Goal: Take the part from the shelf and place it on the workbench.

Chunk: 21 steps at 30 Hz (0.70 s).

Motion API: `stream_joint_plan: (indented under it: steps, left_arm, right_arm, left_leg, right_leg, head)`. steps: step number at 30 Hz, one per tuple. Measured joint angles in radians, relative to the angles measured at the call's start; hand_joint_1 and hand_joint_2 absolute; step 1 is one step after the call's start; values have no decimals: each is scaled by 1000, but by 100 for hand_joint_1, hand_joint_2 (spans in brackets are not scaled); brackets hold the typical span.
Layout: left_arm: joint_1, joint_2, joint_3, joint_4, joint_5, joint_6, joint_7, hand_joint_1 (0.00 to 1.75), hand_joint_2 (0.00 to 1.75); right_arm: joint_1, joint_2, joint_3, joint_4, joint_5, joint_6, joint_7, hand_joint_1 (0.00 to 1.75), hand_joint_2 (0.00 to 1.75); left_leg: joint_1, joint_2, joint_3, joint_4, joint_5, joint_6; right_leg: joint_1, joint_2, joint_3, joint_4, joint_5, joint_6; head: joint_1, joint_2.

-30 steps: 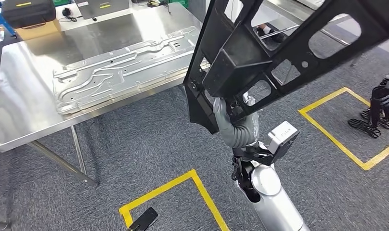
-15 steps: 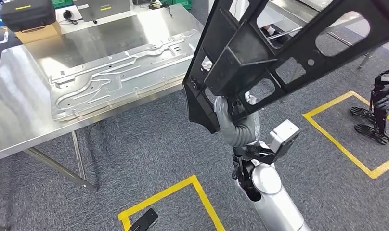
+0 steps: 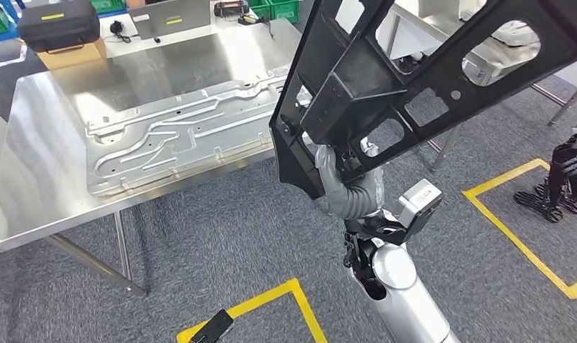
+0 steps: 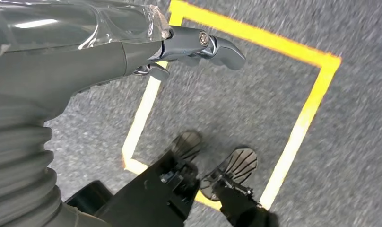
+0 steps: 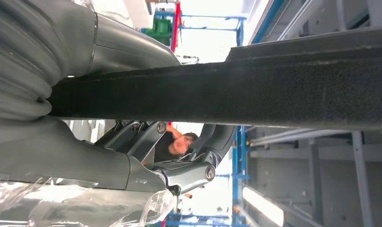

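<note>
Grey carpet floor with yellow tape squares marked on it; stainless workbench sits at the left of my head view. At its far left corner I see a black case on top of a cardboard box, with a grey panel standing just beside them along the back edge. Lying flat across the middle of the bench is a stamped metal sheet, pale silver, ribs and channels pressed into it, its near edge close to the bench's front edge.

My left hand hangs over the carpet in the left wrist view, above one taped square. Nothing in it; the fingers are loosely extended and apart.

Centre to right of the head view: the part, a large black plastic frame with cut-out windows, is up in the air, tilted, its lower corner pointing down toward the floor. It is off the bench, hanging just beside the bench's right end and partly overlapping it in my view. My right hand has it from underneath at that lower corner, with the silver arm coming up from below. In the right wrist view the thumb lies on one side of the black edge and the darker fingers wrap the other, so the grip is firm.

Behind the part I see a second steel table. A person is partly visible in the background of the right wrist view.
</note>
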Motion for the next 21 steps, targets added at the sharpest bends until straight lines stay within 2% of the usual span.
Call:
stream_joint_plan:
  steps: [1,3,4,5,6,8,9,10,11,12,14,15,16,19,20,21]
  left_arm:
    - [-1,0,0,0,0,0,0,0,175]
    - [-4,1,0,0,0,1,0,0,175]
    - [-4,1,0,0,0,1,0,0,175]
    - [-4,1,0,0,0,1,0,0,175]
    - [-5,1,0,0,0,1,0,0,175]
    - [-2,1,0,0,1,1,-1,0,175]
    - [0,1,0,0,1,1,-1,0,175]
    - [2,1,0,0,1,1,-1,0,175]
    - [3,1,0,0,2,1,0,0,175]
    - [5,1,0,0,2,1,1,0,175]
    - [7,1,0,0,3,2,2,0,175]
    - [8,1,0,0,3,2,3,0,175]
    - [8,1,0,0,4,2,4,0,175]
    - [5,1,0,0,8,2,5,0,175]
    - [3,1,0,0,10,3,5,0,175]
    - [1,1,0,0,10,4,5,0,175]
  right_arm:
    - [0,0,0,0,0,0,0,175,175]
    - [0,0,1,0,0,1,0,175,175]
    - [-1,0,1,0,0,1,0,175,175]
    - [-2,1,1,0,-1,1,0,175,175]
    - [-2,1,1,-1,-1,1,0,175,175]
    - [-2,1,1,0,0,1,0,175,175]
    - [-1,1,1,0,0,1,0,175,175]
    - [-1,1,1,0,0,1,0,175,175]
    - [-1,1,1,0,0,1,0,175,175]
    - [-1,2,1,0,0,1,0,175,175]
    - [-2,2,1,1,0,1,0,175,175]
    - [-2,2,1,2,0,2,0,175,175]
    - [-2,2,1,2,0,2,0,175,175]
    - [-4,2,1,3,0,2,0,175,175]
    - [-5,2,1,3,0,2,0,175,175]
    - [-6,2,1,3,0,2,-1,175,175]
  left_leg:
    - [-2,0,5,2,-8,-6]
    - [-1,3,9,14,-13,-16]
    - [0,5,3,38,-12,-20]
    - [3,8,-19,78,-15,-24]
    - [6,10,-53,137,-26,-30]
    - [11,12,-143,265,-77,-41]
    - [14,12,-181,305,-104,-44]
    - [16,12,-206,314,-120,-45]
    - [17,13,-213,287,-111,-44]
    - [17,15,-205,230,-76,-42]
    - [13,22,-175,87,47,-32]
    - [8,25,-163,39,92,-26]
    - [4,28,-154,13,118,-21]
    - [1,24,-123,0,108,0]
    - [2,22,-109,-2,102,7]
    - [3,21,-93,-4,96,14]
  right_leg:
    - [1,0,5,-21,18,-8]
    - [3,0,14,-24,12,-27]
    - [2,0,20,-24,6,-34]
    - [1,0,29,-25,-1,-41]
    - [0,0,38,-25,-8,-45]
    - [0,0,57,-25,-27,-49]
    - [0,0,68,-25,-37,-49]
    - [0,1,82,-25,-49,-47]
    - [0,1,97,-25,-61,-46]
    - [0,1,115,-25,-73,-43]
    - [1,1,146,-27,-97,-36]
    - [1,1,158,-30,-107,-30]
    - [1,2,167,-31,-113,-24]
    - [1,3,175,-7,-116,-8]
    - [1,2,160,27,-118,-6]
    - [1,2,130,81,-127,-5]
  head:
    - [0,0]
    - [-1,0]
    - [-2,0]
    - [-2,0]
    - [-2,0]
    - [-3,0]
    - [-3,0]
    - [-3,0]
    - [-3,0]
    - [-3,0]
    - [-3,0]
    - [-3,0]
    - [-3,0]
    - [-2,0]
    - [-1,0]
    - [0,0]
